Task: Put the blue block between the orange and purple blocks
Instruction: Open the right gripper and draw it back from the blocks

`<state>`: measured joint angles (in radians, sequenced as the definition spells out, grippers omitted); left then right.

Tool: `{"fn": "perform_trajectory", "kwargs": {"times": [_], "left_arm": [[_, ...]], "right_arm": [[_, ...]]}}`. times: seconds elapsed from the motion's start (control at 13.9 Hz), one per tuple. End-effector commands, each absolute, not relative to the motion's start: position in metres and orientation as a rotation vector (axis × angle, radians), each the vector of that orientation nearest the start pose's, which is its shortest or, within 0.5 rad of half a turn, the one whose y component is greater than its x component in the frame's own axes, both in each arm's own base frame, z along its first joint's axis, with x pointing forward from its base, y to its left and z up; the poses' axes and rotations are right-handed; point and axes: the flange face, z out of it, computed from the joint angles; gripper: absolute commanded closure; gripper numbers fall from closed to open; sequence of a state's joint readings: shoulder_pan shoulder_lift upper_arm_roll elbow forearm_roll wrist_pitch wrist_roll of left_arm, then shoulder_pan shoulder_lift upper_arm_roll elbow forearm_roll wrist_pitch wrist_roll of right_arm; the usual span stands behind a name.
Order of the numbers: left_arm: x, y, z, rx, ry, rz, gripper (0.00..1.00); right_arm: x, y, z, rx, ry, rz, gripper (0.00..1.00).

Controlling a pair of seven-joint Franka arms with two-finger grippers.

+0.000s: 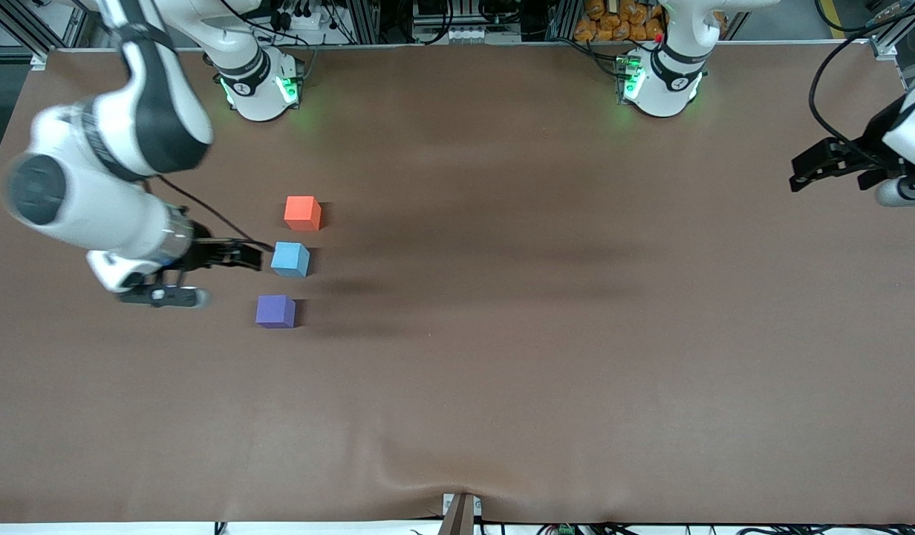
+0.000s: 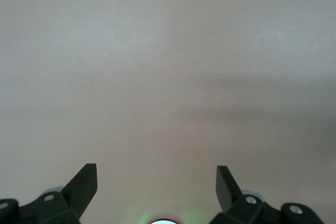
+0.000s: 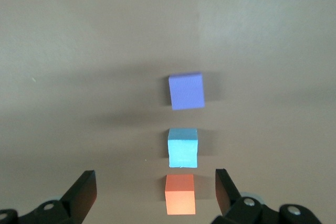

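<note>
The blue block (image 1: 290, 259) sits on the table in a short row, with the orange block (image 1: 302, 212) farther from the front camera and the purple block (image 1: 275, 311) nearer to it. Small gaps separate them. My right gripper (image 1: 246, 255) is open and empty, up in the air beside the blue block toward the right arm's end of the table. The right wrist view shows its fingers apart (image 3: 156, 187), with the orange block (image 3: 180, 202), blue block (image 3: 182, 148) and purple block (image 3: 186, 91) in line. My left gripper (image 1: 803, 172) waits open at the left arm's end; its wrist view (image 2: 156, 182) shows only bare table.
The brown table cover (image 1: 502, 334) has a wrinkle near a clamp (image 1: 460, 513) at the front edge. The two arm bases (image 1: 258, 85) (image 1: 662, 78) stand along the edge farthest from the front camera.
</note>
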<state>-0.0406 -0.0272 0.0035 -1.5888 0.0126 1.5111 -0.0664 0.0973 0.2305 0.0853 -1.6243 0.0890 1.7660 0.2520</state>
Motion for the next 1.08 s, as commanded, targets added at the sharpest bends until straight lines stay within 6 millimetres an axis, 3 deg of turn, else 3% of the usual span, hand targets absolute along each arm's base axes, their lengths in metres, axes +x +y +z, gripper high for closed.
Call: {"fn": "perform_trajectory", "kwargs": {"times": [0.0,0.22,0.29,0.43,0.58,0.86,1.01], "left_arm": [[0.539,-0.015,0.633,-3.118,-0.064,0.075,0.0],[0.54,-0.016,0.636,-3.12,-0.064,0.063,0.0],[0.541,-0.02,0.646,-3.123,-0.052,0.03,0.0],[0.542,-0.025,0.649,-3.114,-0.039,0.019,0.0],[0.542,-0.028,0.649,-3.113,-0.032,0.016,0.0],[0.541,-0.033,0.65,-3.127,-0.018,0.015,0.0],[0.541,-0.034,0.65,-3.128,-0.013,0.023,0.0]], "right_arm": [[0.637,0.076,0.528,-3.068,0.184,0.145,0.0],[0.618,0.055,0.582,-2.979,0.217,0.256,0.0],[0.617,0.046,0.589,-2.999,0.213,0.239,0.0],[0.603,0.019,0.621,-3.089,0.068,0.202,0.0],[0.581,0.027,0.651,-3.117,0.011,0.147,0.0],[0.529,0.028,0.66,-3.138,0.021,-0.001,0.0],[0.515,0.027,0.659,-3.142,0.012,-0.026,0.0]]}}
